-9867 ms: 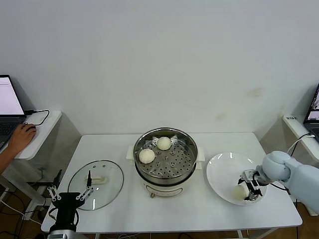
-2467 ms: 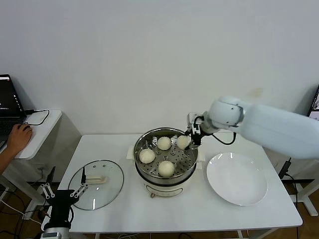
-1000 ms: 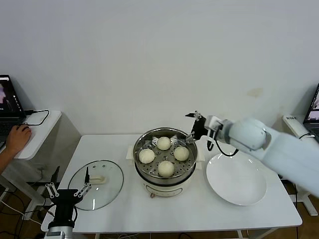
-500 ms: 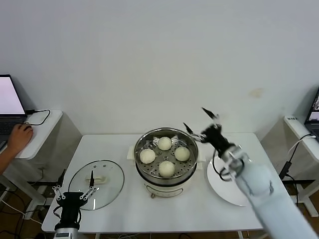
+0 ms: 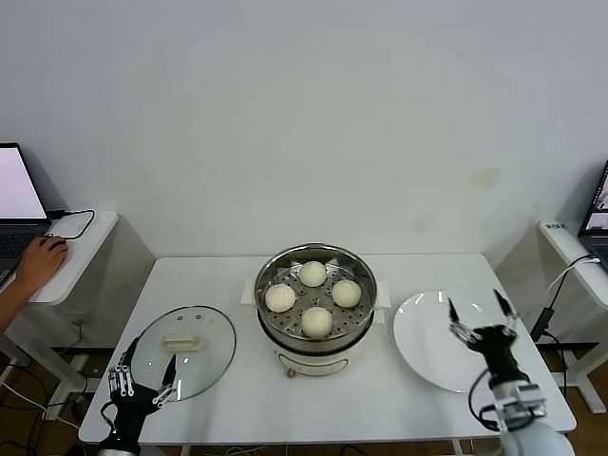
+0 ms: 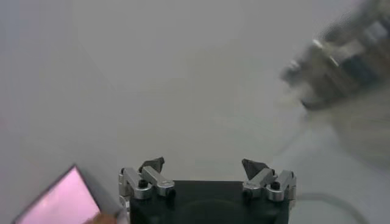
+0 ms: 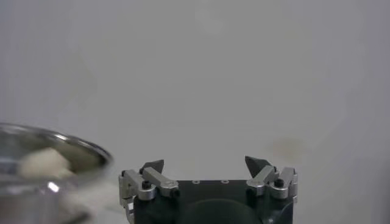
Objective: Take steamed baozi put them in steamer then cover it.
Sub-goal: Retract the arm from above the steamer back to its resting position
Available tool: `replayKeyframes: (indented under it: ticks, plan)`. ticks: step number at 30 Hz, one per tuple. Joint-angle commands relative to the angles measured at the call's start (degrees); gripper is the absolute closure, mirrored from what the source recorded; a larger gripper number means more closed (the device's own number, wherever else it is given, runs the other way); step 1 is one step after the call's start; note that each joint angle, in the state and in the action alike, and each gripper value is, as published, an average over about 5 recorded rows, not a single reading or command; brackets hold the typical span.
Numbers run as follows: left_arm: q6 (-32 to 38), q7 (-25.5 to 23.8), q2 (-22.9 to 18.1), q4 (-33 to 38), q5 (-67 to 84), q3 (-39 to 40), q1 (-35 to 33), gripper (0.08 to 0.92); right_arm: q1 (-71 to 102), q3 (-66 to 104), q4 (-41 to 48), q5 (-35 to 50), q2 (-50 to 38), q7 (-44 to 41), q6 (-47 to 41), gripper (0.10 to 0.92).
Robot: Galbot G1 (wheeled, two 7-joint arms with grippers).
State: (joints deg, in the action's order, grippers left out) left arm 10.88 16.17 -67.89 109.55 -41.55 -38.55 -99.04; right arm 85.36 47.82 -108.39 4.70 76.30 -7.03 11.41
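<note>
Four steamed baozi (image 5: 316, 321) lie in the steamer (image 5: 314, 258), a shiny steel pot on a cream base at the table's middle. The steamer has no lid on it. The cover (image 5: 184, 351), a clear glass lid with a cream handle, lies flat on the table to the steamer's left. My right gripper (image 5: 483, 317) is open and empty, high over the near right part of the white plate (image 5: 427, 332). My left gripper (image 5: 140, 378) is open and empty at the table's front left edge, just before the cover. In the right wrist view the steamer's rim (image 7: 73, 146) and one baozi (image 7: 42, 163) show.
A side desk (image 5: 81, 237) at the far left holds a laptop (image 5: 17, 195), a cable and a person's hand (image 5: 38, 261). Another laptop's edge (image 5: 598, 204) shows at the far right. A white wall stands behind the table.
My right arm has drawn back from the steamer's far right rim and moved over the plate's near right side. My left gripper has come down a little and turned near the cover.
</note>
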Motion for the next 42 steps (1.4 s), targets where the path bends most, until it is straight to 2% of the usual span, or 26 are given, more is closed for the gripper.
replayKeyframes:
  ticks: [1,11,21,27,31,38,42]
  plan:
    - [-0.05,-0.46,5.01,-9.19,-30.52,-2.69,3.46,0.177,7.43,9.34,1.05,-2.81,6.84,1.42,3.97,0.202]
    - [0.32,0.28,6.38,-19.14,-31.3,1.92,14.38,0.177,9.27,9.82,0.68,-4.36,8.92,2.7,5.21,0.202]
    - [0.74,-0.44,6.16,-24.66,-31.1,5.35,23.72,0.177,10.32,9.84,-0.02,-6.15,10.27,2.99,5.57,0.202]
    - [1.28,-0.43,6.14,-30.59,-31.02,7.19,28.33,0.177,10.66,10.21,0.05,-6.75,10.72,3.19,5.67,0.202]
    - [1.51,-0.54,6.16,-32.96,-30.94,7.91,29.58,0.177,10.71,10.23,0.23,-7.16,11.09,3.23,5.68,0.202]
    - [1.43,-1.2,6.36,-30.09,-30.2,8.04,27.74,0.177,10.11,10.06,1.47,-7.55,11.25,3.32,5.88,0.202]
    - [1.42,-1.28,6.14,-30.91,-30.19,8.36,29.04,0.177,9.89,9.72,1.74,-7.77,11.25,3.34,5.92,0.203]
